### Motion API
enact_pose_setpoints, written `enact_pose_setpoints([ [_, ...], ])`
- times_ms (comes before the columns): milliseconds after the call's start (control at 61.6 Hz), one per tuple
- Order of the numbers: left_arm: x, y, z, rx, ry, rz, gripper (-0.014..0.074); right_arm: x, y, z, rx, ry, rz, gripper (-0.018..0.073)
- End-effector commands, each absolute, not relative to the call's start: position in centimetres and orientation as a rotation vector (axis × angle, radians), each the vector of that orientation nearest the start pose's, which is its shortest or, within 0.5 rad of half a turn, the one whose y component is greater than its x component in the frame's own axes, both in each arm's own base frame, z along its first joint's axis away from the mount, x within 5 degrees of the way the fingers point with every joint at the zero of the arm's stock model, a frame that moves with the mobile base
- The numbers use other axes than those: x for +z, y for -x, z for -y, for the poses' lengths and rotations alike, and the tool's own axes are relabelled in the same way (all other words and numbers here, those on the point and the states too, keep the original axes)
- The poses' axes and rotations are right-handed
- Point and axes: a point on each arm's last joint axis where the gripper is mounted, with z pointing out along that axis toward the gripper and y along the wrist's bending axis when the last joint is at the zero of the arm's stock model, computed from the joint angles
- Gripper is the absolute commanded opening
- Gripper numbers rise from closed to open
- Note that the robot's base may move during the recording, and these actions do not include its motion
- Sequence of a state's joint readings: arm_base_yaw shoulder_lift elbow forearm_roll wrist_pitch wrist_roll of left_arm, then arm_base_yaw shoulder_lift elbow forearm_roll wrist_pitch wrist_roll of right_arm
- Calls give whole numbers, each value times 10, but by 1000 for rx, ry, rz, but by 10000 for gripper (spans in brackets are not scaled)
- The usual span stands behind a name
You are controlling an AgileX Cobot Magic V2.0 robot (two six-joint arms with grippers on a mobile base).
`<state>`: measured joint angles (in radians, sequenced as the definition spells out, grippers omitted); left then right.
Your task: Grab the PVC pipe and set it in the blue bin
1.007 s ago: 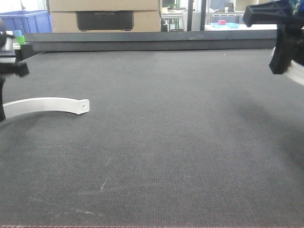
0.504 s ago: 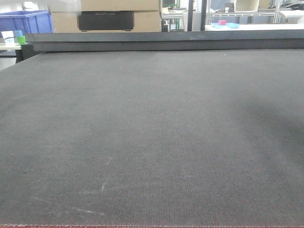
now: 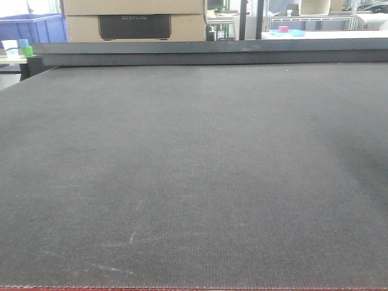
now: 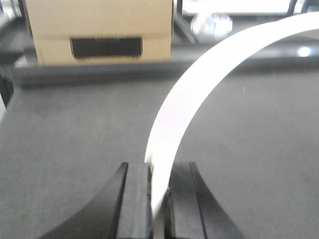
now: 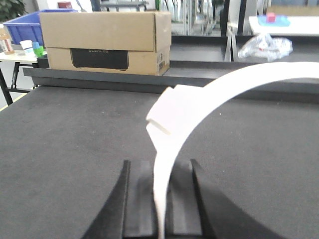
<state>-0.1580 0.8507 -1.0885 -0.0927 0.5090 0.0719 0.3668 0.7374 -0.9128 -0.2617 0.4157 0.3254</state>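
The grabbing was done, I judged, and I was on the carrying step. My left pincer (image 4: 158, 172) was pressed together on the low end of the PVC pipe (image 4: 199, 84). The pipe rose from 6 o'clock in my left wrist view and bent over to 2 o'clock, up off the tabletop (image 3: 194, 182). My right pincer (image 5: 159, 169) was pinching a white curved piece (image 5: 209, 92) in the same way. I could not tell if the two were joined.

The pipe looked like a flat white band, thin, smooth and bent like a bow. The right piece had a small square step at its 10 o'clock end. I guessed it was light and a bit springy.

The blue bin (image 5: 22, 25) sat at 10 o'clock in my right wrist view, past the far edge of the tabletop, just beside a cardboard box (image 5: 104, 40). Next, I thought, I had to reach out that way, get over the bin, and only then let go.
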Motion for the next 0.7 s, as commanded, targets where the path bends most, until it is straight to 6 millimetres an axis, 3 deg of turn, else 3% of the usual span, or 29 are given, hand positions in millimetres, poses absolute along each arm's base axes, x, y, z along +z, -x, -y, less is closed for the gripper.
enact_pose_setpoints([
  [0,437,-147,28,-182,-145,-1658,-111,399,-131,-41,224,204,-1668,-168],
  [114,410,-135,26,-184,-133,-1639,-111,379,-130,-42,229,222,-1677,-168],
  [211,402,-128,24,-183,-128,-1619,-111,378,-130,-42,230,223,-1676,-168],
  [682,408,-123,23,-182,-116,-1541,-111,394,-128,-47,290,239,-1495,-168],
])
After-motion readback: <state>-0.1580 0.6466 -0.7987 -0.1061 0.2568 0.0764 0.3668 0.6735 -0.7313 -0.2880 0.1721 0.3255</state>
